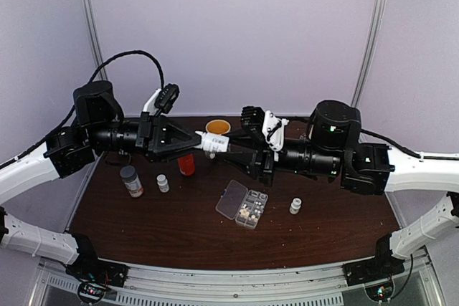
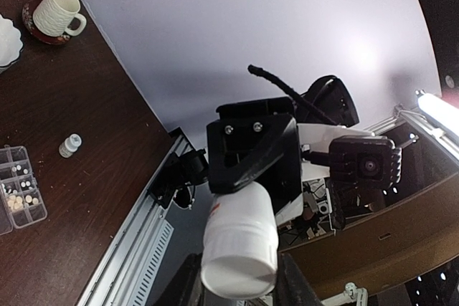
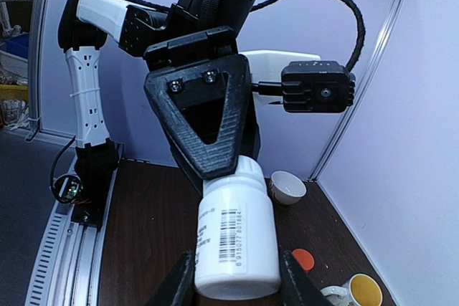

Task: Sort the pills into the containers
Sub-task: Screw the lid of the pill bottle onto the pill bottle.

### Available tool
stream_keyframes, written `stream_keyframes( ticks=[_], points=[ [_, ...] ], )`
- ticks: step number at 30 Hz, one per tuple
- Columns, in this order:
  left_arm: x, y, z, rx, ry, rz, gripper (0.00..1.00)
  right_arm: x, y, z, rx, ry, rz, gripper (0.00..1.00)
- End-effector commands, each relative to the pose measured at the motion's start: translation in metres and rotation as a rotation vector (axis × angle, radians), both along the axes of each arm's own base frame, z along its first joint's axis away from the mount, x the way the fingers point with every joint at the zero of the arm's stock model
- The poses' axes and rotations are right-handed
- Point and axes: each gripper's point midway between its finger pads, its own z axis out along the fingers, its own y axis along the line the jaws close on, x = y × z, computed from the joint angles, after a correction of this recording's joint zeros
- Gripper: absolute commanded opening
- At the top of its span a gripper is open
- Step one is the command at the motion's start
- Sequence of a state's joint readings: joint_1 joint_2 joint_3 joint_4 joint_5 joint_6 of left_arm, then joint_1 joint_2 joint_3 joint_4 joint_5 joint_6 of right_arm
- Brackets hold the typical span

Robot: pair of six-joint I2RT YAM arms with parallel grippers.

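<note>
A white pill bottle (image 1: 214, 143) hangs in the air between both grippers, above the table's back middle. My left gripper (image 1: 203, 141) is shut on its ribbed cap end (image 2: 240, 263). My right gripper (image 1: 233, 150) is shut on its barcoded body (image 3: 237, 241). The clear organizer box (image 1: 231, 200) lies open on the table in front of them. Whitish and tan pills (image 1: 249, 213) sit in some of its compartments. The box also shows at the left edge of the left wrist view (image 2: 34, 209), with pills (image 2: 14, 202) inside.
A grey-capped bottle (image 1: 131, 180), a small white bottle (image 1: 163, 183) and an orange bottle (image 1: 186, 165) stand at the left. Another small white bottle (image 1: 295, 206) stands right of the box. A cup with a yellow inside (image 1: 218, 127) is at the back.
</note>
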State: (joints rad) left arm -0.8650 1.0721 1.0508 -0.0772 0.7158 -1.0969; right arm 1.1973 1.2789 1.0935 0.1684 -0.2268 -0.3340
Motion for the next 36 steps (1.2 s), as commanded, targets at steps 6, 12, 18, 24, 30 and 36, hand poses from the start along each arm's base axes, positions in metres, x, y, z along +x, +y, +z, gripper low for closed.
stream_keyframes(
  ticks=[6, 12, 18, 24, 30, 36],
  points=[
    [-0.012, -0.008, 0.005, -0.008, -0.086, -0.114, 0.21, -0.023, 0.006, 0.013, 0.014, 0.119, 0.150, 0.00],
    [-0.015, -0.009, 0.004, 0.036, -0.196, -0.157, 0.18, -0.021, 0.007, 0.029, 0.081, 0.307, 0.191, 0.00],
    [-0.006, -0.011, 0.004, 0.069, -0.386, -0.142, 0.05, -0.023, 0.010, 0.040, 0.155, 0.546, 0.234, 0.00],
    [0.006, -0.009, 0.002, 0.130, -0.700, -0.129, 0.05, -0.025, 0.014, 0.045, 0.223, 0.806, 0.303, 0.00],
    [0.009, -0.008, 0.009, 0.101, -1.049, -0.135, 0.13, -0.023, 0.013, 0.043, 0.283, 0.973, 0.329, 0.00],
    [-0.016, -0.006, 0.012, -0.023, -1.441, -0.309, 0.10, -0.029, 0.010, 0.047, 0.350, 1.120, 0.446, 0.00]
  ],
)
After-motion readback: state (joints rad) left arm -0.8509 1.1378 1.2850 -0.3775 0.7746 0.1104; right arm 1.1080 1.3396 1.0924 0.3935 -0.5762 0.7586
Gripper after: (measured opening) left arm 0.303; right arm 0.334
